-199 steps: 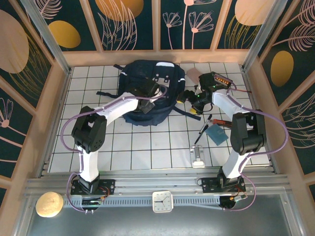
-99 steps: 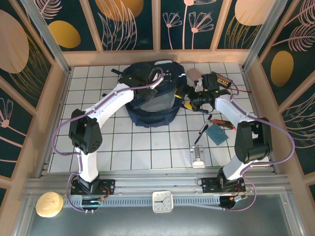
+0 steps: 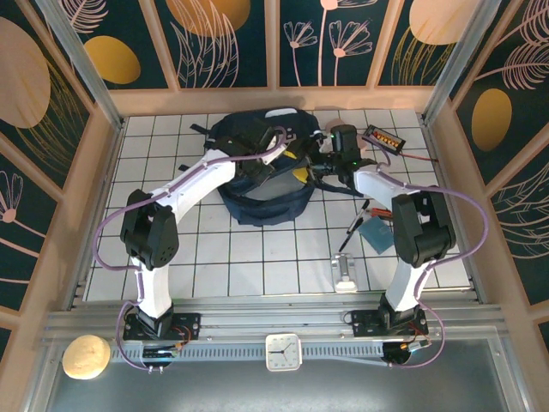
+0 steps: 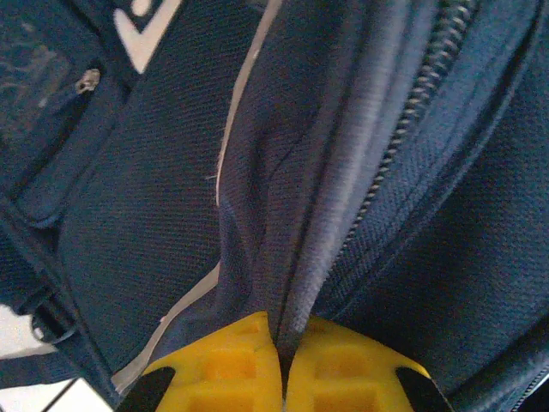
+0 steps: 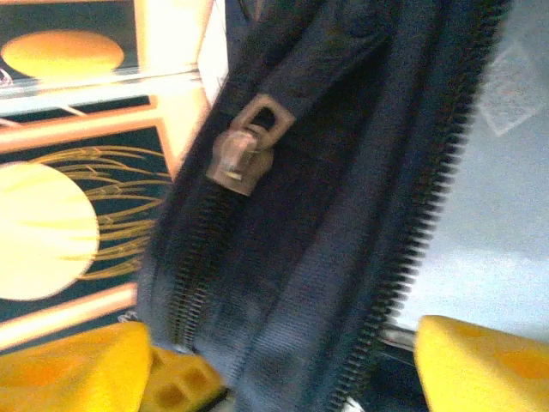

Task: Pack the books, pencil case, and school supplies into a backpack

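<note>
**At the backpack's zip edge: right arm has come across to join the left**

Over the last second my right gripper (image 3: 314,166) has swung off the open tiles and in against the backpack (image 3: 257,202). The bag itself has been pulled up from a slumped heap into a taller shape. I read that as the mouth being prepared for loading, with nothing ready to go in yet.

My left gripper (image 4: 281,343) is clenched on a fold of the navy cloth, its yellow pads pressed together with the fabric squeezed between them. Just above those pads runs a coarse woven weave, a thin pale stripe (image 4: 233,120) and a line of zip teeth.

My right gripper (image 5: 283,365) stands released, its yellow fingers (image 5: 77,365) apart and straddling a dark band of zip tape. They are narrowing, but I see no pinch yet. A dull bronze zip pull (image 5: 244,146) sits above the left finger, and smooth pale lining (image 5: 502,215) lies beyond the right one.

Well apart from both grippers, off to the right fingers' side, the square teal notebook (image 3: 377,233), the slim black pen (image 3: 353,227) and the orange-and-black tool (image 3: 388,212) lie unpacked on the white tiles.
</note>
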Tool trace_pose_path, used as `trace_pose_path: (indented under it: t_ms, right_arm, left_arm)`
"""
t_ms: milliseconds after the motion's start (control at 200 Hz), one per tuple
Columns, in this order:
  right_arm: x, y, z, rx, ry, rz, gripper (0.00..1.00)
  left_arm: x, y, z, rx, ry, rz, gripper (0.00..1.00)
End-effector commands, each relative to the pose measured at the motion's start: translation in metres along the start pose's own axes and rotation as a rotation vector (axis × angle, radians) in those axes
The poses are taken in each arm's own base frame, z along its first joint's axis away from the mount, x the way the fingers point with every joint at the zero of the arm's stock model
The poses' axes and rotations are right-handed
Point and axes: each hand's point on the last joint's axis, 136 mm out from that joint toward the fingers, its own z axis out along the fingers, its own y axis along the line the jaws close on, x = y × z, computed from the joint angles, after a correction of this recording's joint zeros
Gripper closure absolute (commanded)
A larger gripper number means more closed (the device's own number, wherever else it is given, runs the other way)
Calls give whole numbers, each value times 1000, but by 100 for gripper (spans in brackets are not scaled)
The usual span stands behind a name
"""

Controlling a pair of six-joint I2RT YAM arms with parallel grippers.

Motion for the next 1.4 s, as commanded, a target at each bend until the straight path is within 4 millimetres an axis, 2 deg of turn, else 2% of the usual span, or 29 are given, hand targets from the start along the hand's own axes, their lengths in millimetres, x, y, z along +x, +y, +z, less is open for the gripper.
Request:
trace_pose_path:
  t_ms: [0,15,35,70,125,145,220,310,410,550,626,746,946,1071,1156,1291,1396]
  right_arm:
    - [-10,-12,9,29,-70,60,53]
    - [-11,-17,8,35,-76,66,64]
    - [-11,-23,7,47,-83,72,78]
    - [-12,-34,4,72,-93,88,100]
    - [-14,-45,-2,94,-99,92,100]
    - [-15,-48,-4,102,-99,93,100]
    - [-21,-52,-12,114,-110,90,100]
    - [-31,-37,-19,61,-115,93,100]
    - [-39,9,-19,-67,-99,112,100]
    - [-49,73,-20,-198,-95,126,100]
    - [-50,95,-21,-238,-93,136,100]
    - [-48,126,-25,-288,-83,126,100]
    - [-42,155,-29,-303,-68,101,100]
    - [-38,163,-31,-310,-58,102,100]
    - [-36,169,-34,-319,-54,102,100]
    - [-32,176,-35,-309,-34,95,100]
    - [-28,175,-35,-298,-25,103,100]
  left_arm:
    - [-17,-32,-27,130,-105,-41,100]
    - [-17,-31,-28,130,-108,-55,98]
    - [-15,-31,-29,129,-109,-70,89]
    - [-11,-28,-32,113,-112,-101,69]
    - [0,-20,-38,69,-116,-167,29]
    - [6,-15,-42,46,-118,-193,18]
    - [29,7,-58,-13,-144,-337,2]
    - [61,18,-62,17,-165,-469,2]
    - [79,20,-66,7,-175,-477,2]
    - [84,30,-74,-27,-219,-496,5]
    - [85,34,-73,-6,-268,-526,12]
    - [74,29,-68,66,-334,-546,16]
    - [47,31,-61,162,-406,-602,20]
    - [33,17,-50,257,-401,-552,32]
    - [36,8,-38,297,-375,-526,34]
    - [38,19,-28,228,-354,-531,30]
    - [29,30,-18,177,-327,-507,32]
